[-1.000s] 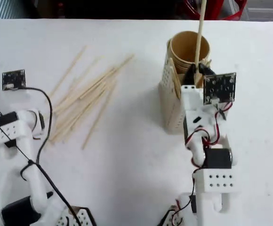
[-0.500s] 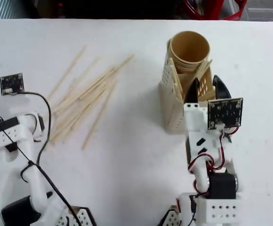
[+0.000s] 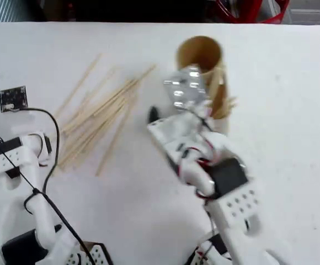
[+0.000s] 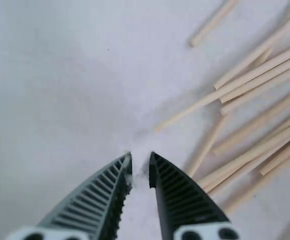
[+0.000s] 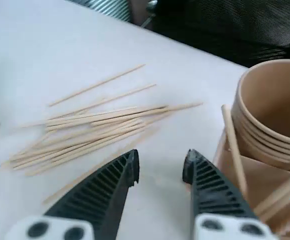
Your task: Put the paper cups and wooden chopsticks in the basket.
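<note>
Several wooden chopsticks (image 3: pixel 96 121) lie in a loose pile on the white table, left of centre. A stack of paper cups (image 3: pixel 200 52) stands in the pale basket (image 3: pixel 222 102) with a few chopsticks (image 5: pixel 233 150) beside it. My right arm (image 3: pixel 196 146) reaches across in front of the basket towards the pile. My right gripper (image 5: pixel 161 157) is open and empty, above the table between the pile (image 5: pixel 90 130) and the cups (image 5: pixel 275 115). My left gripper (image 4: pixel 140 160) hovers low beside the pile's ends (image 4: pixel 255 115), its fingers a narrow gap apart with nothing between them.
My left arm (image 3: pixel 11 160) stands at the table's near left corner with a loose black cable (image 3: pixel 52 143) running over it. Bare white table surrounds the pile and lies right of the basket. Dark clutter lines the far edge.
A second ago my right gripper held a chopstick upright over the basket. It let go, drew back, then swung left towards the pile. The left arm barely shifted.
</note>
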